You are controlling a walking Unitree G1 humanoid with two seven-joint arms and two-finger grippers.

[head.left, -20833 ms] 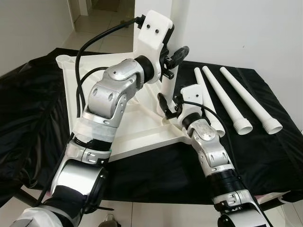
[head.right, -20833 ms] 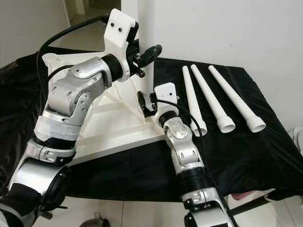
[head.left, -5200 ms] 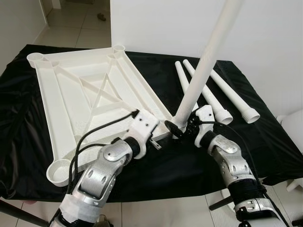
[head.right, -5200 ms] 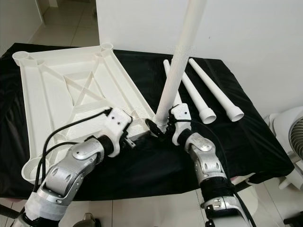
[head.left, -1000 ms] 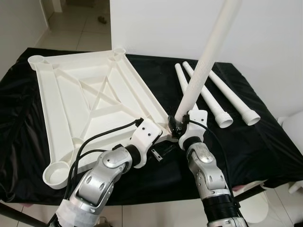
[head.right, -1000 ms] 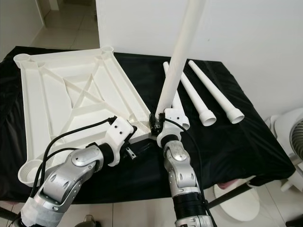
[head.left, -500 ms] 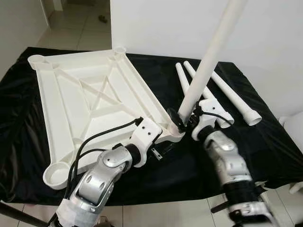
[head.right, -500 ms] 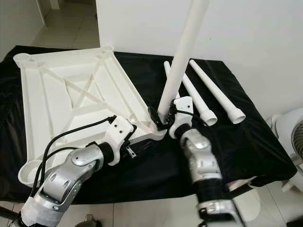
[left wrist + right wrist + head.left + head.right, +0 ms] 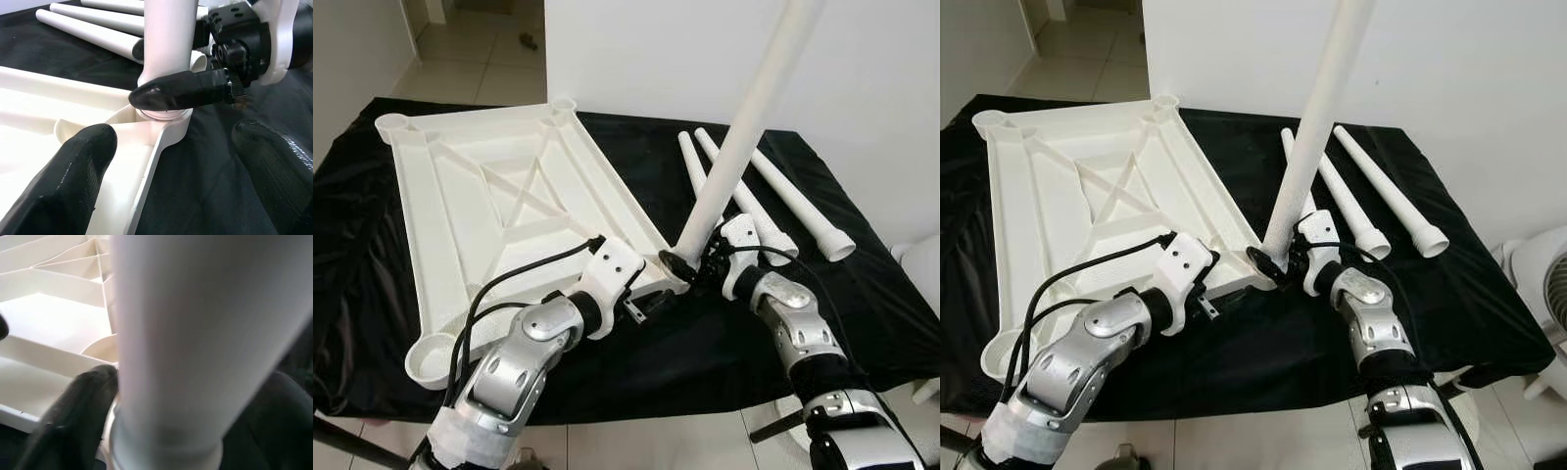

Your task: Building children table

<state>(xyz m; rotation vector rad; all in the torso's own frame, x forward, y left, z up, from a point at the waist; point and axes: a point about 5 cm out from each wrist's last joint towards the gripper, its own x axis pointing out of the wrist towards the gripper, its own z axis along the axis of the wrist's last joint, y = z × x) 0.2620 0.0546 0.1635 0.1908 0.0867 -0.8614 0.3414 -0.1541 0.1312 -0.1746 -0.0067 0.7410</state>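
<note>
1. Jaws of right gripper (image 9: 690,266) closed on base of raised table leg (image 9: 744,132), fingers either side of the tube just above its collar.
2. Jaws of left gripper (image 9: 171,171) spread wide, holding nothing; one finger (image 9: 73,171) over the rim of the tabletop panel (image 9: 489,206), the other over black cloth (image 9: 862,313), straddling the near right corner.
3. Tabletop panel lying underside up on the worktop, ribs showing, round sockets at corners. Near left socket (image 9: 433,357) unfilled.
4. Raised leg seated with its lower end in the near right corner socket (image 9: 161,115), leaning up and to the right, not plumb.
5. Three spare legs (image 9: 773,196) lying side by side on the cloth, right of the panel, far of the right gripper.
6. Judged step: seating the first leg; three sockets left to fill.
7. Risk: cross-threading or jamming, given the tilt against the socket axis.
8. Risk: panel sliding or lifting on slick cloth under twist or push, left gripper only bracketing the corner, not clamping it.
9. Risk: leg toppling toward spare legs if released before fully seated; depth of seating not readable.
</note>
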